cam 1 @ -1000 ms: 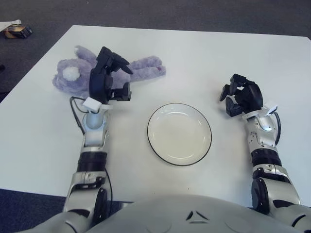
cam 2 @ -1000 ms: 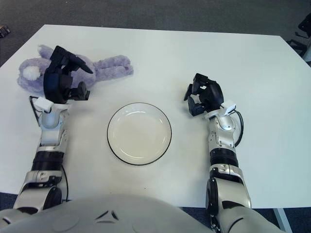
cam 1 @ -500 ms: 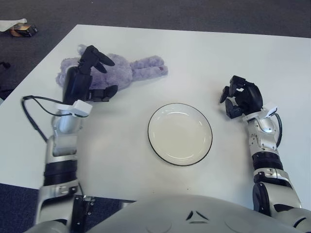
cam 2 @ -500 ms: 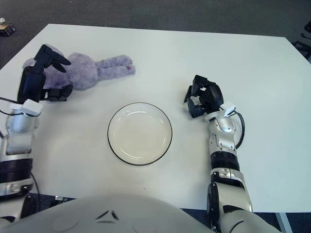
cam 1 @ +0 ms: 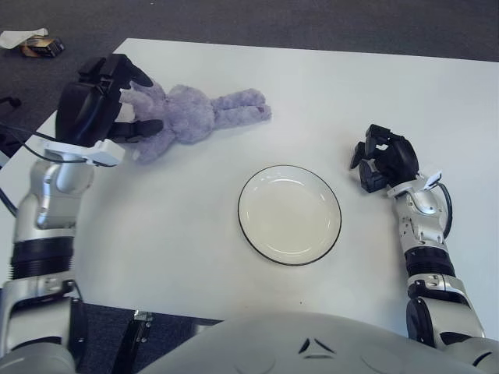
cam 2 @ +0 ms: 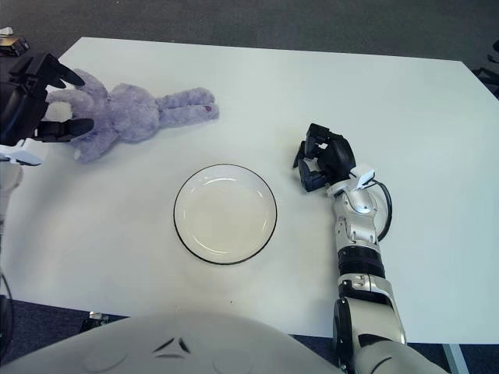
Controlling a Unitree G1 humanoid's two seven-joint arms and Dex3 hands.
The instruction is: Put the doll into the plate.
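A purple plush bunny doll [cam 1: 187,117] lies on its side at the far left of the white table, legs pointing right. My left hand [cam 1: 117,97] hovers over the doll's head end with fingers spread, holding nothing; it hides most of the head. It also shows in the right eye view [cam 2: 43,101]. An empty white plate [cam 1: 289,214] with a dark rim sits in the middle of the table, to the right of the doll. My right hand [cam 1: 382,160] rests on the table right of the plate, fingers curled and empty.
The white table [cam 1: 234,257] has its left edge close to my left arm, with dark carpet beyond. A small box [cam 1: 35,45] lies on the floor at the far left.
My left hand has swung left and away from the plate, from over the doll's body to over its head. The doll has stayed in place. The right hand has stayed in place.
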